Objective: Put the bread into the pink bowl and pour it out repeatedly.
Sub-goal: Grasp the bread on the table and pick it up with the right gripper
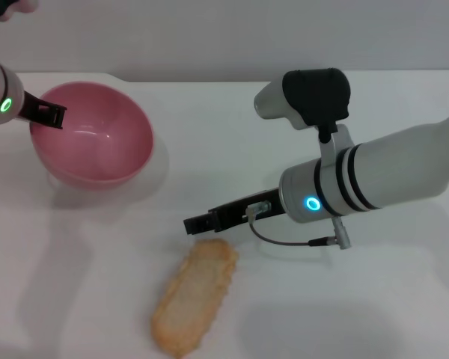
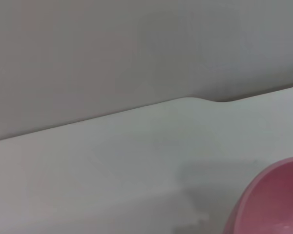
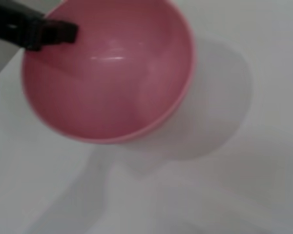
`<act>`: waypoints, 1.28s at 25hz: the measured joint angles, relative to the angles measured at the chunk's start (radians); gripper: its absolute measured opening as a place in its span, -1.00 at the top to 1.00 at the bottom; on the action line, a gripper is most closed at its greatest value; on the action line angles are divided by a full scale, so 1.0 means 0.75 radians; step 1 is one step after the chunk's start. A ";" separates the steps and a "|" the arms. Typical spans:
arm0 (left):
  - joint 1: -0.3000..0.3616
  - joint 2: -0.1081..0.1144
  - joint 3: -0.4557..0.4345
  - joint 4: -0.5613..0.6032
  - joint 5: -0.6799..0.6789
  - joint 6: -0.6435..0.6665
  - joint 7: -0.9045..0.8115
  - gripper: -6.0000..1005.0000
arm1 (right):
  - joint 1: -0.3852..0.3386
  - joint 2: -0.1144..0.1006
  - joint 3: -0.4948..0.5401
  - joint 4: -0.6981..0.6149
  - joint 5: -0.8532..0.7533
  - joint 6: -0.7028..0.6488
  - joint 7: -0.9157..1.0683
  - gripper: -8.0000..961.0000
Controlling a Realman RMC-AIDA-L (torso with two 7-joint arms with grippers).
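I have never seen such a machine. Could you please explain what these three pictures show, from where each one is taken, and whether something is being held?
This is a robot with two arms, each ending in a gripper. The head view looks down from the robot's head at a white table. The other two views come from cameras on the wrists.

On the table lies a toy bread, and an empty pink bowl is held up above the table. The left gripper is at the bowl's rim and seems to grip it; the right wrist view shows this too, while the left wrist view catches only the bowl's edge. The right gripper hovers close above the bread's far end and holds nothing.
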 joint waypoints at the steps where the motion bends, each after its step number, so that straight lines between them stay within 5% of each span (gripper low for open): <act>1: -0.005 0.000 0.000 -0.005 0.000 0.000 0.000 0.90 | 0.006 0.000 -0.008 0.013 0.025 -0.003 -0.015 -0.39; 32: -0.031 -0.004 0.016 -0.007 0.000 0.017 -0.014 0.90 | 0.095 0.004 -0.142 0.202 0.154 -0.070 -0.060 -0.39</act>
